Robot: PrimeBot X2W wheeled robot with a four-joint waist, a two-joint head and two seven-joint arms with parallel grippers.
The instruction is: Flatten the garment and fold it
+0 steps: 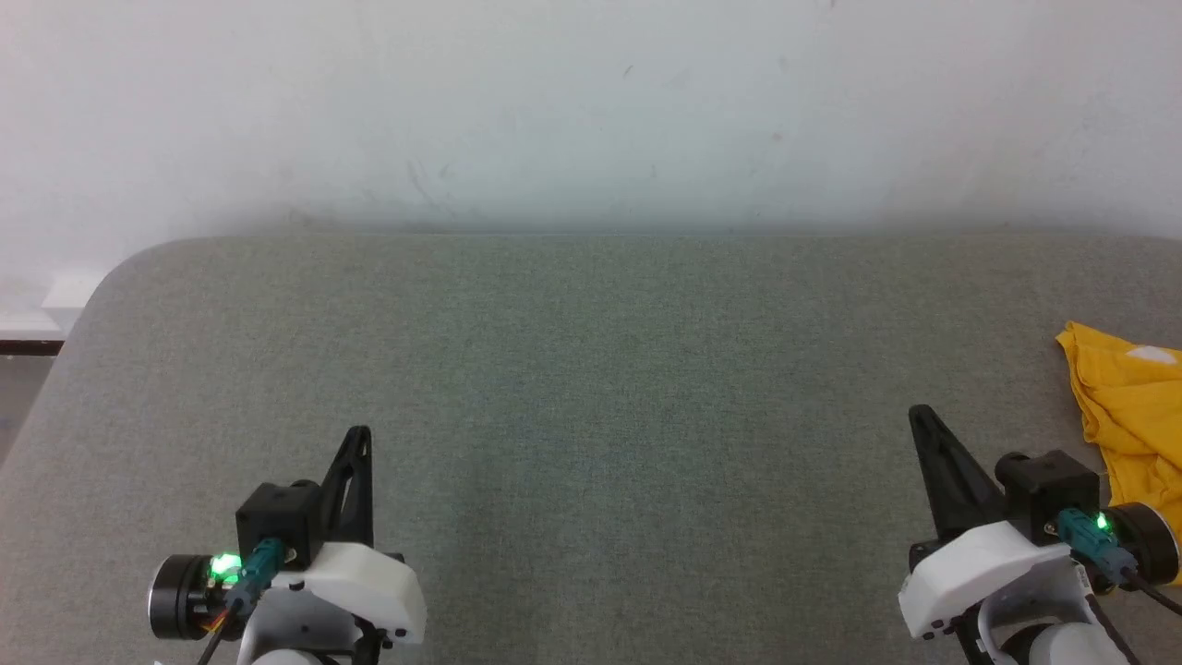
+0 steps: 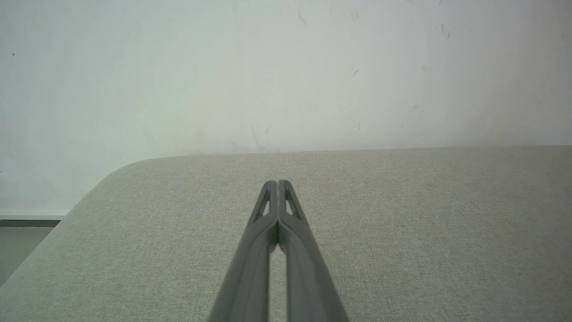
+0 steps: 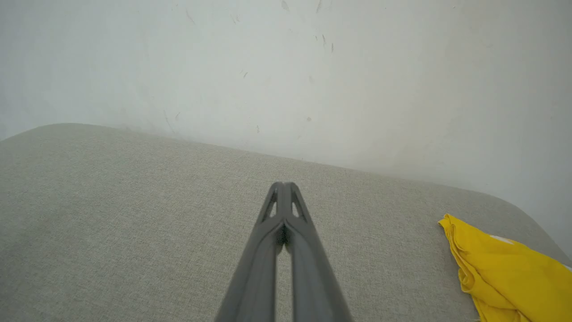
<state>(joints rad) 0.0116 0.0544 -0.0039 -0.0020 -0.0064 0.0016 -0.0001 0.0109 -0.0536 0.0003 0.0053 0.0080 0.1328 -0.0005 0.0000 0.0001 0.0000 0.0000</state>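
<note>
The garment (image 1: 1131,406) is a bright yellow crumpled cloth with a small white patch, lying at the far right edge of the grey fabric table (image 1: 591,388); it runs out of the head view. In the right wrist view the garment (image 3: 509,273) lies at the lower right, apart from the fingers. My right gripper (image 1: 917,414) (image 3: 284,184) is shut with nothing in it, just left of the garment. My left gripper (image 1: 360,432) (image 2: 278,182) is shut and holds nothing, over bare table at the lower left.
A white wall (image 1: 591,102) rises directly behind the table's far edge. The table's rounded far-left corner (image 1: 120,263) drops to the floor (image 1: 23,388). A wide stretch of bare grey surface lies between the two grippers.
</note>
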